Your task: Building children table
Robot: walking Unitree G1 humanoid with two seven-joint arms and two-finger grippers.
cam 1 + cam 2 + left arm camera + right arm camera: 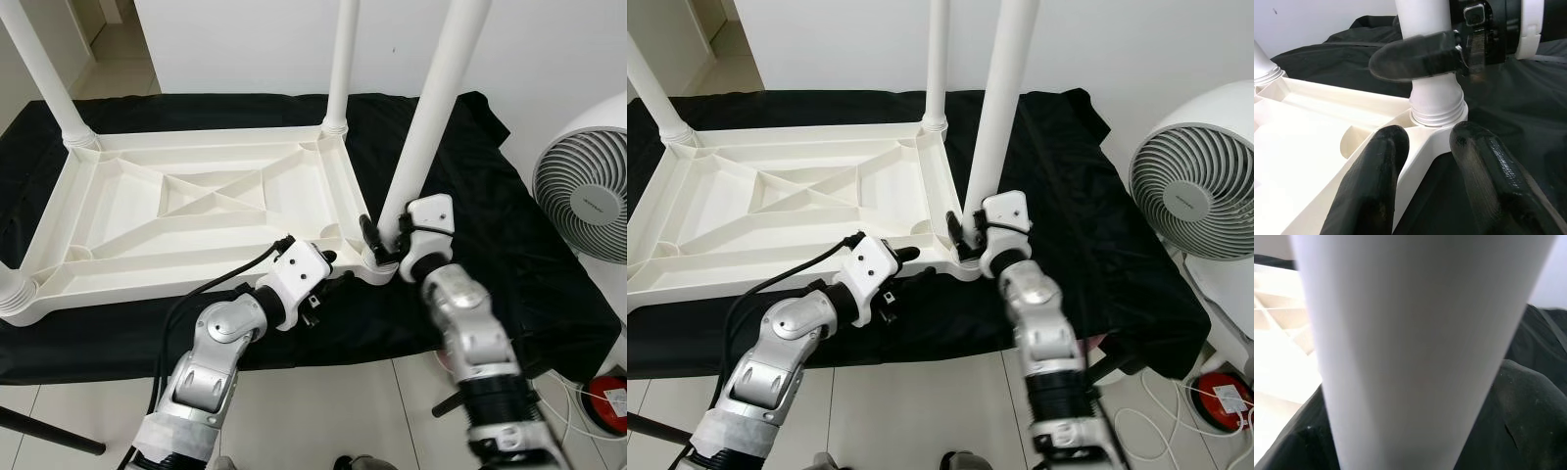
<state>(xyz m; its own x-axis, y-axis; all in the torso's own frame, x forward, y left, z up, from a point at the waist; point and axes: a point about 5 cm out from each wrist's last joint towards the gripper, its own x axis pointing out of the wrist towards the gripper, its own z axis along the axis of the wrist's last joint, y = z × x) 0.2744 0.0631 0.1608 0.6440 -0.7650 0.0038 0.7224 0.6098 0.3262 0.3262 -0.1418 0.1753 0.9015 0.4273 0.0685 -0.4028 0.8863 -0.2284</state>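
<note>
— Table [176, 211] lies where?
— Upside down on a black cloth [509, 245], ribbed underside up. Four white legs stand at its corners.
— And the right gripper [380, 238]?
— It clasps the near right leg [423, 127] low down, just above the threaded socket; the fingers hold it from both sides.
— The left gripper [1427, 147]?
— Its fingers [1378, 181] are narrowly apart, straddling the table's near right corner rim, just beside the same leg's base.
— Anything else?
— A white fan [588, 186] stands at the right, on the floor.
</note>
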